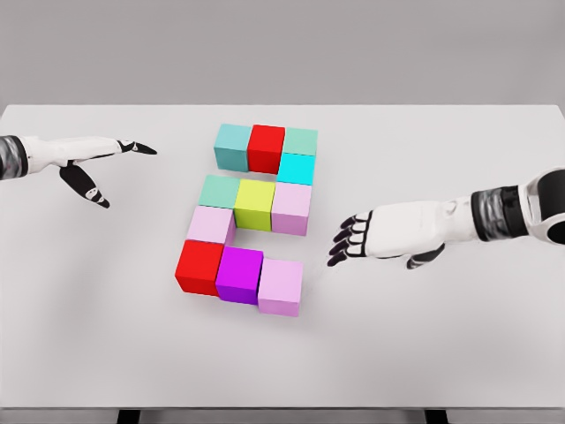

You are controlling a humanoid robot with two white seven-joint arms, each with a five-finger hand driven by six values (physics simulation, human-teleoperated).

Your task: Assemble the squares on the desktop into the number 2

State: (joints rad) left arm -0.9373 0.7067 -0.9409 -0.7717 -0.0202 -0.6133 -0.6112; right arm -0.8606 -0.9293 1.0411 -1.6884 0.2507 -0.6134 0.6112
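Note:
Coloured cubes lie on the white table [441, 353] in three stepped rows. The top row holds a teal cube [233, 146], a red cube [267, 147] and a green cube [300, 141], with a cyan cube [297, 169] just below the green one. The middle row holds a pale green cube [219, 192], a yellow cube [255, 203] and a pink cube [291, 208]. A pink cube [210, 225] links down to a red cube [199, 267], a magenta cube [240, 275] and a lilac cube [281, 287]. My right hand [346, 240] hovers open just right of the rows. My left hand [110, 168] is open at the far left.
The table's front edge [282, 408] runs along the bottom of the view. Bare white tabletop surrounds the cubes on every side.

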